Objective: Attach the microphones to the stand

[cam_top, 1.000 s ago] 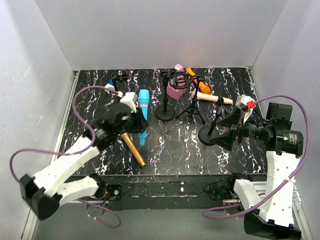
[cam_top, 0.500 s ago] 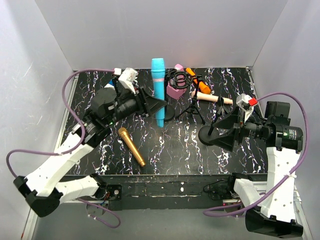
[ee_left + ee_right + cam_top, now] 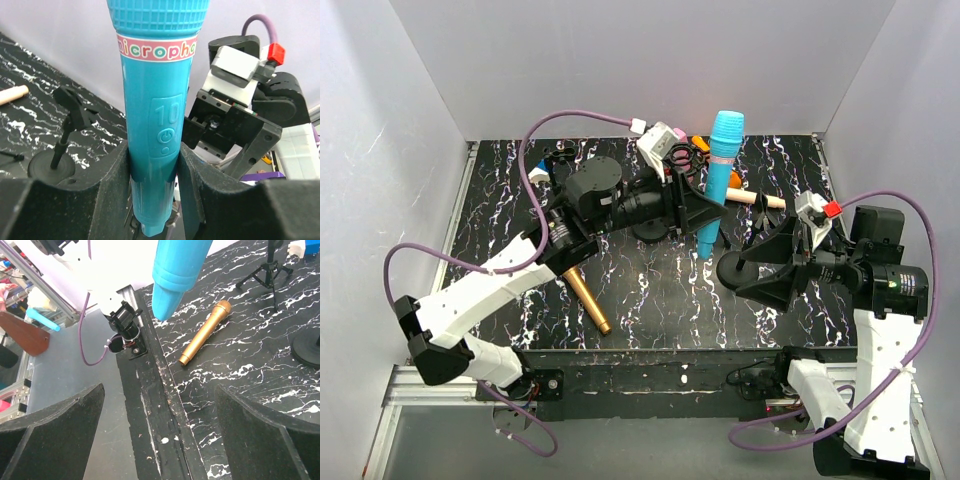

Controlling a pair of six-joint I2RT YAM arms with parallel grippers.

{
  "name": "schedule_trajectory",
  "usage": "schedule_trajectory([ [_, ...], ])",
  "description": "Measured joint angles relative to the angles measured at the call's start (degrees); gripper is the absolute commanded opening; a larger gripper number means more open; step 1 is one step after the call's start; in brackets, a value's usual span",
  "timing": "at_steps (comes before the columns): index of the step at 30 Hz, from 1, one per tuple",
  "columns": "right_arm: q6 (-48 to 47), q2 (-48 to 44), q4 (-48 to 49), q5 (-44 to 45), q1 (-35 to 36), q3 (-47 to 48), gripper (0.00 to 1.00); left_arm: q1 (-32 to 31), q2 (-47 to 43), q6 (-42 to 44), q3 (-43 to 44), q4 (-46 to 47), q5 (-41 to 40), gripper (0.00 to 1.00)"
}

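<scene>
Cyan-blue microphone, smooth with gridded head, stands in left tool.

Counting now: 4 microphones in view. That's 1 blue microphone, 1 gold microphone, 1 orange microphone half covered at the back, and 1 pale microphone next to it.

On to stands, 3 clear ones: 1 small tripod stand in the far-left corner, 1 middle round-based stand partly behind an arm, and 1 right round-based stand. More black framework sits behind the blue one, too covered to count.

2 robot arms: left arm and right arm.

2 purple cables: left cable and right cable, 1 per arm.

1 marbled counter.
</scene>
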Motion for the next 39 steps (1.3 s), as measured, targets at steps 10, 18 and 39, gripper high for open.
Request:
schedule_trajectory([
  [10,12.6,-1.8,11.4,-2.8,0.0,-1.2,0.97,-1.9,5.1,1.5,6.3,3.1,-0.3,0.00],
  [18,26.8,-3.2,23.7,-5.2,0.0,-2.2,0.96,-2.0,7.8,1.6,7.7,4.9,-0.3,0.00],
  [39,41.4,-2.1,34.9,-5.9,0.0,-2.2,0.96,-2.2,8.4,0.4,7.7,9.1,-0.3,0.00],
])
